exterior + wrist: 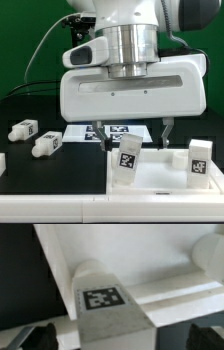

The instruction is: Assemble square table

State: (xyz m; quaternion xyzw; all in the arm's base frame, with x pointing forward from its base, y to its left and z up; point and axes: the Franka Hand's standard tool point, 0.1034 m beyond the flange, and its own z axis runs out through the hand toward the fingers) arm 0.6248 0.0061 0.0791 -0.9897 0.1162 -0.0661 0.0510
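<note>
Exterior view: one white slab [160, 186] of the square table lies on the black table [62, 172]. Four legs are counted. Leg 1 [128, 160] stands on the slab at its corner toward the exterior view's left, directly under the gripper [137, 138]. Leg 2 [200, 162] stands on the slab at its corner toward the exterior view's right. Leg 3 [22, 128] and leg 4 [45, 144] lie loose on the table, well apart from the slab toward the exterior view's left. Leg 1 and leg 2 show one black-and-white square tag each, leg 3 and leg 4 two each. One marker board [85, 131] with several tags lies behind the slab.

Wrist view: leg 1 [112, 314] rises from the slab [150, 258] between the jaws, which stand open, clear of it on both sides. Leg 2 [210, 252] appears blurred.
</note>
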